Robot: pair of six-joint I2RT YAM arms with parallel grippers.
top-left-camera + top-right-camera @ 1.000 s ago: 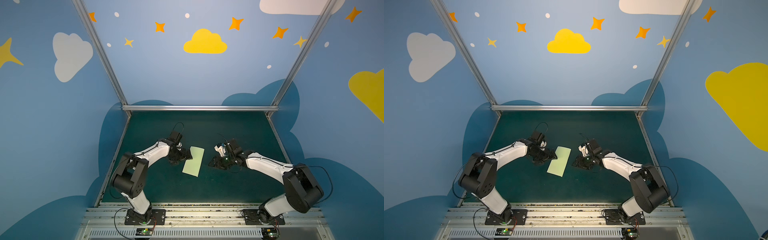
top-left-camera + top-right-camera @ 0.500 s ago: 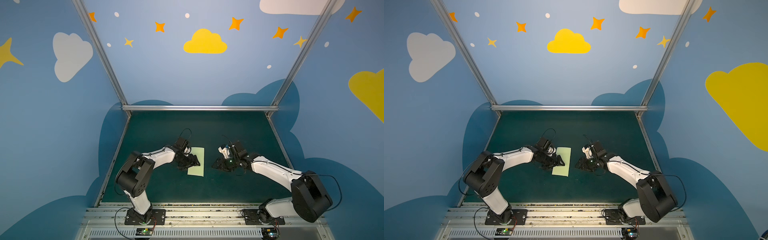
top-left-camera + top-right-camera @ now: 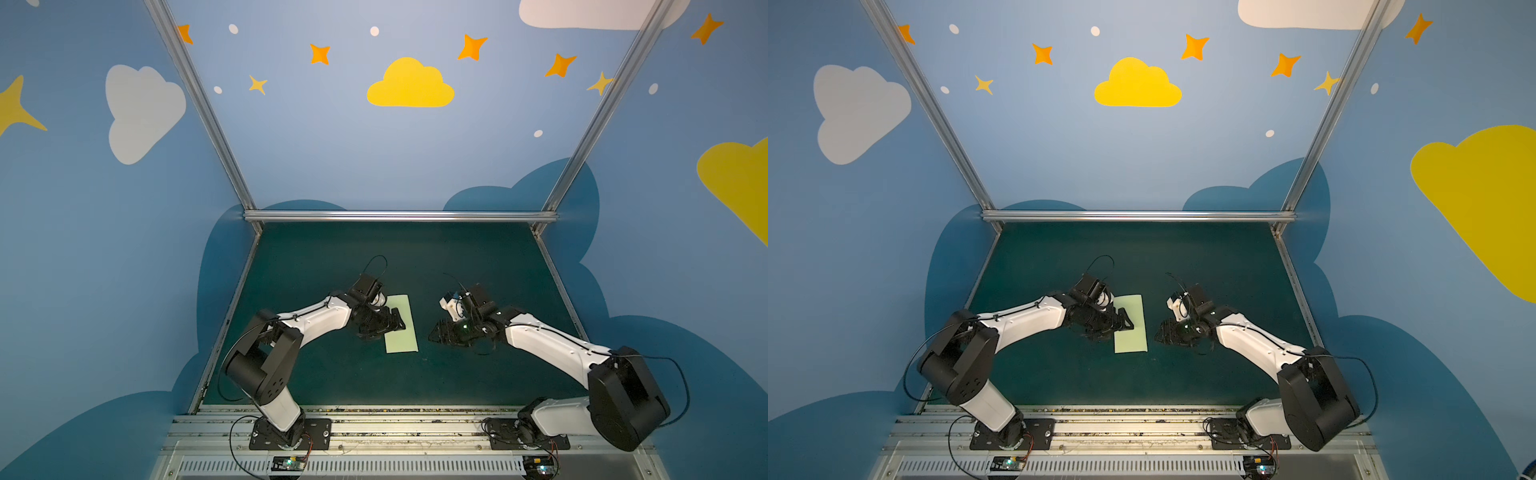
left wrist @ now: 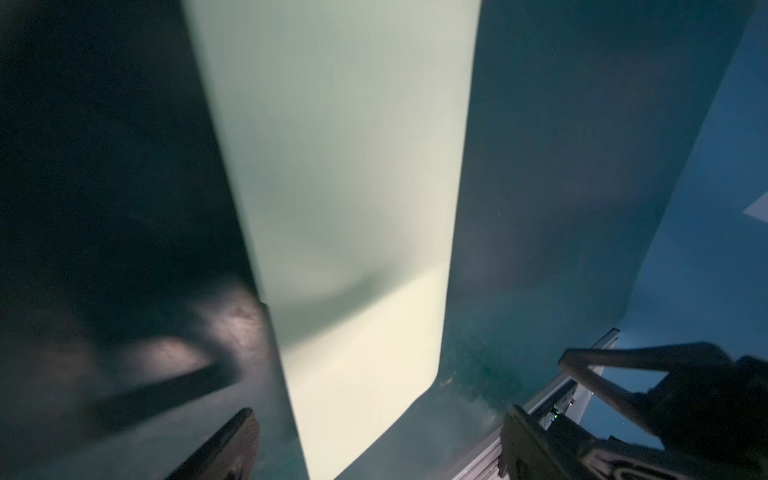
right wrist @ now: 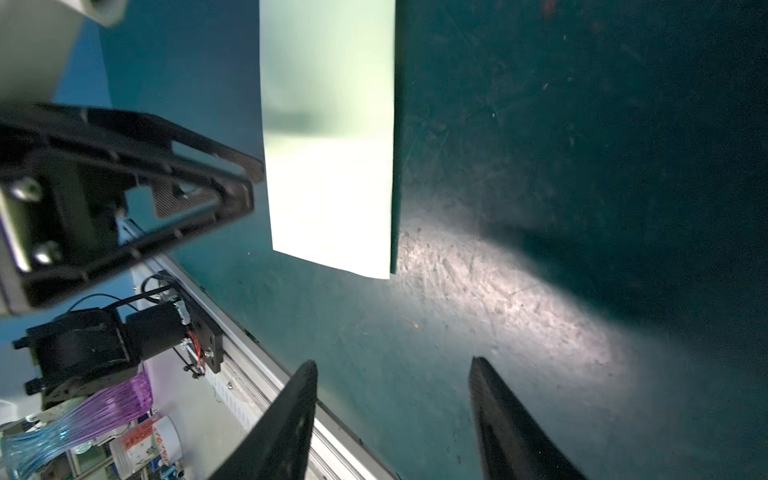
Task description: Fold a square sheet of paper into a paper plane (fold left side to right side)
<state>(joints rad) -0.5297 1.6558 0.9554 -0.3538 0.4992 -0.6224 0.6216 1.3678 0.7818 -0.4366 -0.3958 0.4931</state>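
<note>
Now left fingers (image 4: 232,449) spread over sheet (image 3: 405,340); right fingers (image 5: 291,424) parted, empty.

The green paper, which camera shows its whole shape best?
A top view: the green paper shows as a complete rectangle, apart from where the left gripper overlaps its left edge. The left wrist view is a blurred, cropped close-up. The right wrist view is sharper but shows only one end.
</note>
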